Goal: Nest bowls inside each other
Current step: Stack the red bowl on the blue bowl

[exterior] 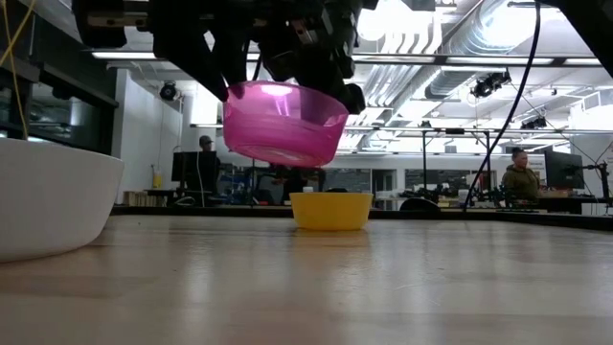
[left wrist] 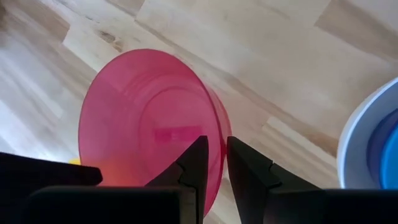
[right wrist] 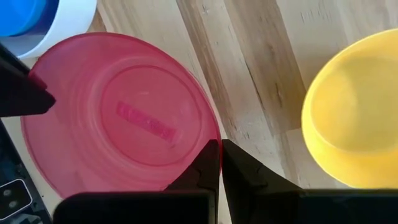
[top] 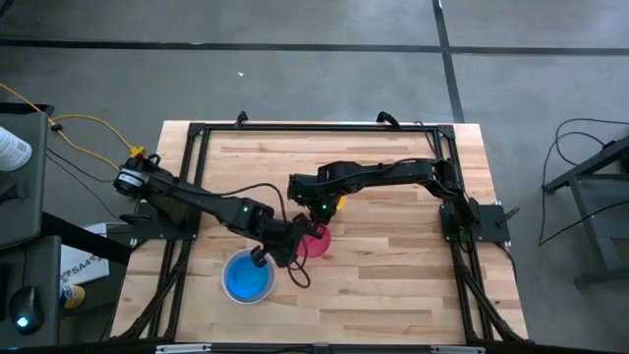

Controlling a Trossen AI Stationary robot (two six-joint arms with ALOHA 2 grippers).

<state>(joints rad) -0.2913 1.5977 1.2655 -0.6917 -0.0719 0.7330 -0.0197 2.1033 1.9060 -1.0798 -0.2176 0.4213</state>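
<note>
A pink-red bowl (exterior: 284, 125) hangs tilted above the table's middle, with both grippers on its rim. My left gripper (top: 295, 246) is at its near-left side and my right gripper (top: 319, 211) at its far-right side. Just beyond it a yellow bowl (exterior: 330, 211) stands upright on its base. A blue bowl (top: 248, 278) sits inside the white bowl (exterior: 48, 206) near the front left. The purple bowl is out of view. My left gripper (left wrist: 216, 142) pinches the pink-red bowl's rim (left wrist: 221, 134), one finger inside and one outside the wall, slanting down from the table's left. The bowl hangs tilted, clear of the table. My right gripper (right wrist: 221, 144) is shut on the opposite rim (right wrist: 216, 134), pinched between its fingertips. It comes steeply from above.
The white bowl holding the blue one stands close to the near left of the held bowl. The yellow bowl (right wrist: 351, 112) stands close on its far side. Bare wood lies to the right and at the far edge. A black frame (top: 197, 133) borders the tabletop.
</note>
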